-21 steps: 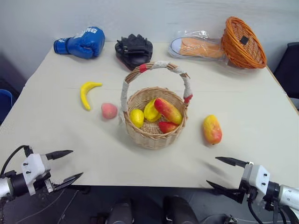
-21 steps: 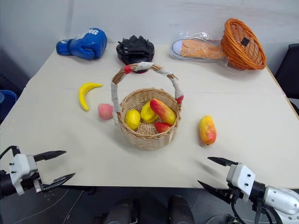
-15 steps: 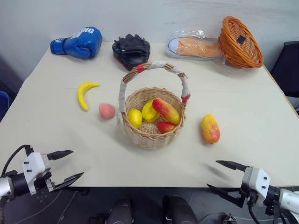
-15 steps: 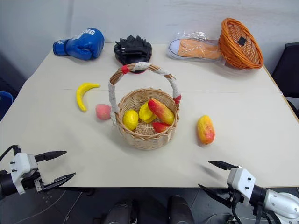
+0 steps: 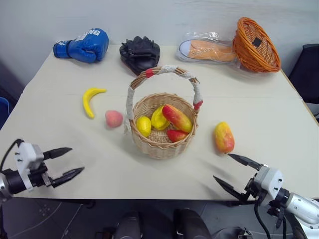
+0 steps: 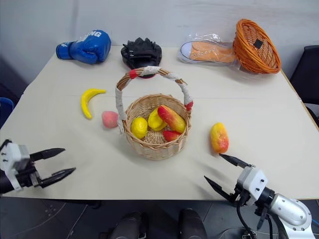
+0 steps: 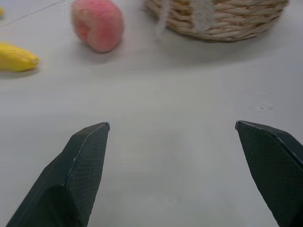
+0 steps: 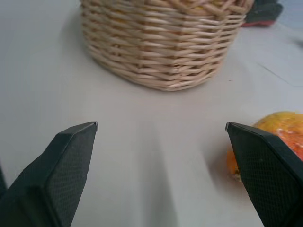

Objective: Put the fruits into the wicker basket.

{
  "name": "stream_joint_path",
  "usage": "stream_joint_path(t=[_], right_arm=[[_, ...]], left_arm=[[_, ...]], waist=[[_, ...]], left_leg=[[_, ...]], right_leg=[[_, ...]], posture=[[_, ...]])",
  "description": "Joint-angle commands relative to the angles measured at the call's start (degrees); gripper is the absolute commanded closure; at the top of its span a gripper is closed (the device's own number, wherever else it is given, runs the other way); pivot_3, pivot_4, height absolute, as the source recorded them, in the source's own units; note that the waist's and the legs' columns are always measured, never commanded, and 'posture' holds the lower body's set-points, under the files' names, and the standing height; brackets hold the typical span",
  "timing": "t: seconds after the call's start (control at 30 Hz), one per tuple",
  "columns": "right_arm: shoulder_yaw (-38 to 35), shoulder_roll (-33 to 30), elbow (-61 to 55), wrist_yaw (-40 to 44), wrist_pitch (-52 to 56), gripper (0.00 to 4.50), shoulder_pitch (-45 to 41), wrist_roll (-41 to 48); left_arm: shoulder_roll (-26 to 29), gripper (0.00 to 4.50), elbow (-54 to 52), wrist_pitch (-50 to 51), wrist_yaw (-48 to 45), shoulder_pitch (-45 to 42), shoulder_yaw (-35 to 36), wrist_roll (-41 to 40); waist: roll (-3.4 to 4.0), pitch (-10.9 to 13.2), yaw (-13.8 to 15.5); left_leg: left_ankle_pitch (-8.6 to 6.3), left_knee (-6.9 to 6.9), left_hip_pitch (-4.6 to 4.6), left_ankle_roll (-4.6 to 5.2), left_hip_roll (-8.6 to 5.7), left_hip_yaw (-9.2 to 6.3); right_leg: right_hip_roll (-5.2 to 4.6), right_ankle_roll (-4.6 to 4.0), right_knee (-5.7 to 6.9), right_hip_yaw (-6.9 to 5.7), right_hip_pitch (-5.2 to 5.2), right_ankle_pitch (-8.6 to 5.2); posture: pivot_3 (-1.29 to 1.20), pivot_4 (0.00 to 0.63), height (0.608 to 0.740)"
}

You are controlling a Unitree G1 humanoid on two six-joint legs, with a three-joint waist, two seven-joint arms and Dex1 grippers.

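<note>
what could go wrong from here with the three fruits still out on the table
1. The mango lies just ahead of the open right pincer; a finger could nudge the rounded fruit so it rolls away.
2. The peach sits right beside the wicker basket, so the left pincer may bump the basket.
3. The tall handle arches over the opening and could block a drop.

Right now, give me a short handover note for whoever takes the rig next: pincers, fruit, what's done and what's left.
Left pincer: open, empty, at the table's near left edge.
Right pincer: open, empty, at the near right edge, nearest the mango.
Wicker basket: upright mid-table, holding four fruits, yellow and red.
Left to do: three pieces lie on the table. Banana and peach are left of the basket, the mango right of it.
</note>
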Motion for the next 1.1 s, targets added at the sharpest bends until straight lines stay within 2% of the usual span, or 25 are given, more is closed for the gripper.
stream_joint_path(t=[0.03,0.13,0.3,0.43,0.57,0.7,0.8,0.93,1.07,1.1], right_arm=[[-3.22,0.41,-8.96,-7.26,6.09,0.03,-6.7,7.37],[-1.39,-1.31,-15.11,-8.84,9.81,0.03,-12.63,9.27],[1.06,-4.94,-19.22,-6.31,11.74,0.03,-18.9,8.46],[0.68,-4.51,-17.79,-7.09,11.41,0.03,-20.22,7.04],[-0.15,-6.13,-17.26,-4.94,11.53,0.03,-21.87,8.21],[-1.04,-8.3,-15.63,-2.64,12.67,0.03,-25.39,9.97],[-0.49,-8.84,-13.01,-1.99,12.52,0.03,-29.09,9.28],[-1.84,-9.74,-11.67,-0.53,12.84,0.03,-30.13,9.42],[-2.31,-9.98,-11.64,-0.23,13.44,0.03,-29.61,9.48],[-2.42,-9.92,-11.68,-0.29,13.5,0.01,-29.37,9.39]], left_arm=[[4.44,0.0,10.33,8.81,8.96,-7.76,6.59,-1.79],[5.88,0.0,20.84,12.39,11.52,-13.87,8.67,-2.46],[8.0,0.0,27.37,20.59,11.85,-19.99,3.3,-1.08],[5.78,0.0,26.66,23.16,15.89,-32.1,-3.79,0.1],[0.98,0.0,27.31,27.57,21.25,-45.38,-10.86,2.38],[-4.14,0.0,38.36,24.9,23.96,-58.63,-19.46,9.58],[-8.62,0.0,53.17,15.67,33.29,-68.18,-25.54,18.86],[-11.93,0.0,65.13,8.48,38.23,-73.87,-26.0,22.16],[-13.94,0.0,70.27,5.52,39.68,-75.47,-25.39,23.25],[-14.3,0.19,70.95,5.15,39.88,-75.6,-25.6,23.76]], waist=[[-0.01,0.0,-0.4],[0.0,-0.01,-1.07],[-0.06,-0.03,-1.16],[-0.55,-0.12,0.57],[-0.58,-0.13,1.51],[-0.6,-0.14,1.7],[-0.64,-0.12,0.54],[-0.66,-0.12,0.29],[-0.68,-0.11,0.34],[-0.68,-0.11,0.37]], left_leg=[[0.01,0.0,0.01,-0.02,0.03,-0.01],[0.04,-0.06,0.02,-0.06,0.02,-0.04],[0.11,-0.18,-0.05,-0.27,0.0,0.16],[0.06,0.25,-0.39,-0.26,0.0,0.05],[-0.01,0.58,-0.42,-0.16,-0.05,0.05],[-0.01,0.72,-0.43,-0.14,-0.22,0.2],[-0.04,0.72,-0.44,-0.3,-0.04,0.69],[-0.02,0.74,-0.49,-0.28,-0.02,0.9],[-0.04,0.68,-0.54,-0.27,-0.01,1.24],[-0.04,0.7,-0.54,-0.27,-0.01,1.29]], right_leg=[[-0.01,0.0,0.02,0.0,0.0,0.0],[-0.02,-0.01,0.09,-0.01,-0.03,0.0],[0.13,-0.03,0.09,-0.13,-0.16,-0.03],[0.2,0.02,0.03,-0.24,-0.25,0.0],[0.18,0.21,0.1,-0.15,-0.13,0.11],[0.35,0.24,0.4,-0.09,-0.14,0.13],[0.62,0.17,0.4,-0.09,-0.26,0.08],[0.59,0.17,0.44,-0.01,-0.43,0.09],[0.51,0.17,0.58,0.07,-0.77,0.09],[0.5,0.17,0.63,0.07,-0.83,0.09]], posture=[[0.0,0.15,0.74],[0.0,0.15,0.74],[0.0,0.15,0.74],[0.0,0.15,0.74],[0.0,0.15,0.74],[0.0,0.15,0.74],[0.0,0.15,0.74],[0.0,0.15,0.74],[0.0,0.15,0.74],[0.0,0.15,0.74]])
